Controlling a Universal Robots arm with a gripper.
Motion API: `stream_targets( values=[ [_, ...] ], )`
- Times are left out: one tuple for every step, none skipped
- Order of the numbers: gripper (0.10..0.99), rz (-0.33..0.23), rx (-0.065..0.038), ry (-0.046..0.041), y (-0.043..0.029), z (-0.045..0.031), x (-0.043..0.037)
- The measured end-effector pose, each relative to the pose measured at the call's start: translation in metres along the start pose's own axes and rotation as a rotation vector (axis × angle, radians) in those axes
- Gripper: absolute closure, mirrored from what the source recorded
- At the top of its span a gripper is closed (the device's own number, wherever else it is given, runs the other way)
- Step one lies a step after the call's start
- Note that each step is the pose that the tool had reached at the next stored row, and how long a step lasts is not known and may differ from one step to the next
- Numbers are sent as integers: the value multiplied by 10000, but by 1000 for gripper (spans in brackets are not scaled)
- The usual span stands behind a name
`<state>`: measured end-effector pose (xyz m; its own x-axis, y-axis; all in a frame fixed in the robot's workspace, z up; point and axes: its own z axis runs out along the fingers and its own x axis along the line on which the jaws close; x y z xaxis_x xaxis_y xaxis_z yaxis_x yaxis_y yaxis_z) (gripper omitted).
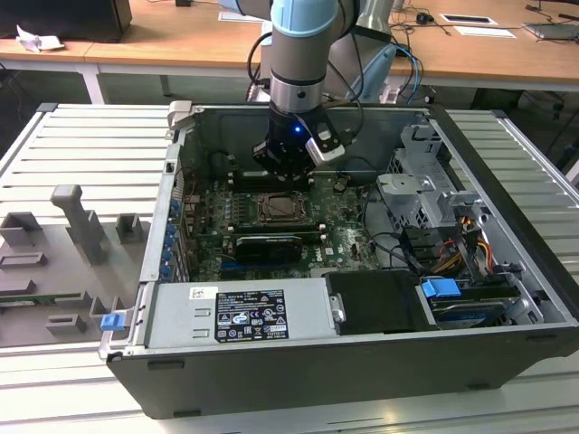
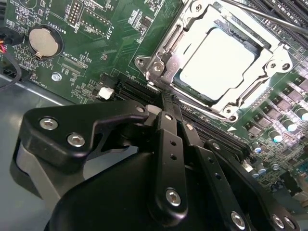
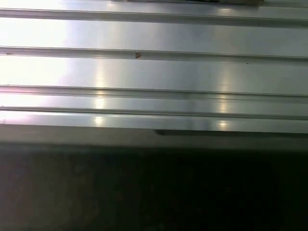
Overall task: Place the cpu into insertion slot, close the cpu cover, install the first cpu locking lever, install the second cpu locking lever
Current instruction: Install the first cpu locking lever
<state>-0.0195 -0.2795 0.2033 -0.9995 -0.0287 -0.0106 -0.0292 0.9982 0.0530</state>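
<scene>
The cpu [image 2: 219, 60] lies flat in the insertion slot [image 2: 144, 62], its pale silver face showing through the window of the cpu cover [image 2: 236, 103]. The cover is down over the chip. A thin metal lever rod [image 2: 260, 14] runs along the socket's far side. My gripper [image 2: 163, 103] is shut with nothing between its dark fingers, and its tip is close to one corner of the socket. In the exterior view my gripper [image 1: 286, 179] hangs inside the open computer case, just behind the insertion slot [image 1: 280, 210].
A coin battery [image 2: 42, 39] and memory slots [image 2: 288, 19] flank the socket. A black card [image 1: 264, 244], labelled power supply box [image 1: 240, 312] and drive cage [image 1: 425, 190] crowd the case. Grey fixtures [image 1: 77, 217] stand on the ribbed table [image 3: 144, 72].
</scene>
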Motion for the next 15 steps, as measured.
stream_targets(
  values=[
    [980, 0, 7, 0, 0, 0, 0],
    [980, 0, 13, 1, -1, 0, 0],
    [980, 0, 18, 1, -2, 0, 0],
    [980, 2, 35, 0, -5, 0, 1],
    [980, 1, 51, 1, -7, 0, 0],
    [980, 1, 49, -3, -7, 6, 0],
    [980, 1, 55, 2, -8, 17, 0],
    [980, 0, 57, 4, -9, 21, 1],
    [980, 1, 59, 5, -9, 22, 1],
    [980, 0, 52, 5, -10, 23, 0],
    [980, -1, 37, 3, -9, 24, -1],
    [980, 1, 33, 1, -9, 24, -1],
    [980, 1, 20, -9, -5, 4, -3],
    [980, 1, 29, -1, -5, -41, -2],
    [980, 1, 31, 0, -3, -81, -3]
  ],
)
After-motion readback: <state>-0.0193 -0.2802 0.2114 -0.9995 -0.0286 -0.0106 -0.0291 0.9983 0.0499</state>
